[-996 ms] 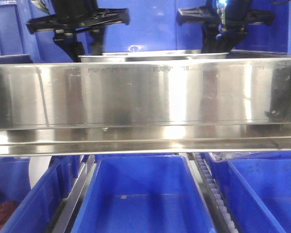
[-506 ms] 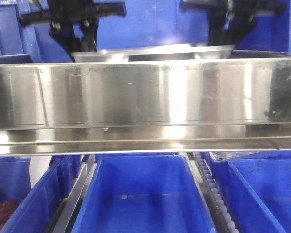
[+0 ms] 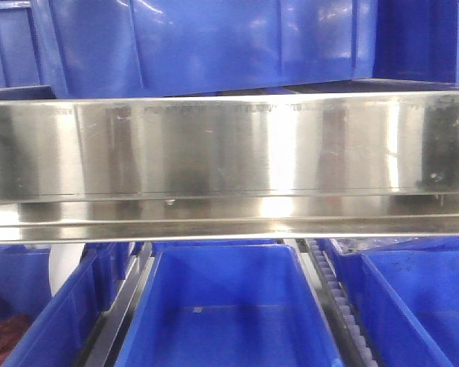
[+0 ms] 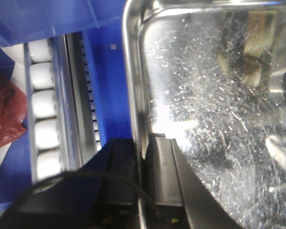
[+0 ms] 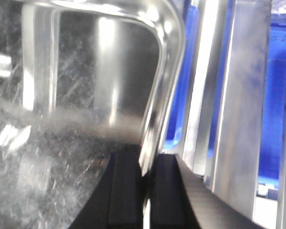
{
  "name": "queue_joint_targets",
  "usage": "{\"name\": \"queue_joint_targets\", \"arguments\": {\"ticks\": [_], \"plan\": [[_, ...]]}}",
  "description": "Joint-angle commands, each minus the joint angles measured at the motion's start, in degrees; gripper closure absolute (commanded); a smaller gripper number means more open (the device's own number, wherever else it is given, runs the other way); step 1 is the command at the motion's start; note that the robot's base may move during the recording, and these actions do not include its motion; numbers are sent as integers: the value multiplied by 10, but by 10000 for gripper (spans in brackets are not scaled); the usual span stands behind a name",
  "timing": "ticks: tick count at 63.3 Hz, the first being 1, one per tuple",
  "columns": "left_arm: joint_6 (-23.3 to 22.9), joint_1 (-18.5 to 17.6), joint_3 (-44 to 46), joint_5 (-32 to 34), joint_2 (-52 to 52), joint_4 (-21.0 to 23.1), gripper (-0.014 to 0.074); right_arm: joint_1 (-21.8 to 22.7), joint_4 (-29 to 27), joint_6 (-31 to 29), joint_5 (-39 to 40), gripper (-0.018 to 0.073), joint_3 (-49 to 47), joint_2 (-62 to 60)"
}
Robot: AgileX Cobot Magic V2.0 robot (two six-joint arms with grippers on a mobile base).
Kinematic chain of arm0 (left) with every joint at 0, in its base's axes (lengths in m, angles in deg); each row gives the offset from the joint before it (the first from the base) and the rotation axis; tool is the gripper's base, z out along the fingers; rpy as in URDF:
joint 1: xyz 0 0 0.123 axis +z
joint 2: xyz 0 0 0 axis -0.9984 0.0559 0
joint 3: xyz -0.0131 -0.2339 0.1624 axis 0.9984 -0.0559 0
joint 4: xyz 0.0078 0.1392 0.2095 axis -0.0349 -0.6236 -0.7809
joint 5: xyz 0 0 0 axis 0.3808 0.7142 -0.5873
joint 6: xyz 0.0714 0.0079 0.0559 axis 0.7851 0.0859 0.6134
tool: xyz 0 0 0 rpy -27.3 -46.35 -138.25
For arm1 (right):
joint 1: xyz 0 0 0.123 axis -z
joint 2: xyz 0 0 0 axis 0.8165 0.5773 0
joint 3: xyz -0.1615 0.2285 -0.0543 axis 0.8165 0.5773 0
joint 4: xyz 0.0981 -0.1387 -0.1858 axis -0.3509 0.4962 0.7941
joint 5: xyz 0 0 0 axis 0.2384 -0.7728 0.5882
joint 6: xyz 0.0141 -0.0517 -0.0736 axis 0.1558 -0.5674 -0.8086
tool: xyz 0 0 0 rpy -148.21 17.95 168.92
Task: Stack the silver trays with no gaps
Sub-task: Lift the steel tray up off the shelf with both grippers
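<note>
The left gripper and right gripper each pinch the rolled rim of one silver tray at opposite sides, probably to carry it level so it nests squarely without a gap. The tray hangs over a blue bin, with a white roller track beside that bin. The front view shows a brushed-steel shelf rail and further blue bins.
</note>
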Motion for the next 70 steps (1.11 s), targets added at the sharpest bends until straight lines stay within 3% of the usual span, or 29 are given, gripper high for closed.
{"name": "queue_joint_targets", "arguments": {"ticks": [1,18,36,70], "plan": [[12,-8,-20,-41,-41,-42,637,-11,36,0,-4,503,-2,-42],[12,-40,-115,-41,-78,-40,637,-64,46,23,-12,503,51,-57],[12,-74,-132,-41,-123,-40,637,-112,47,25,-13,503,55,-63],[12,-75,-132,-40,-142,-20,637,-118,49,25,-4,503,54,-90]]}}
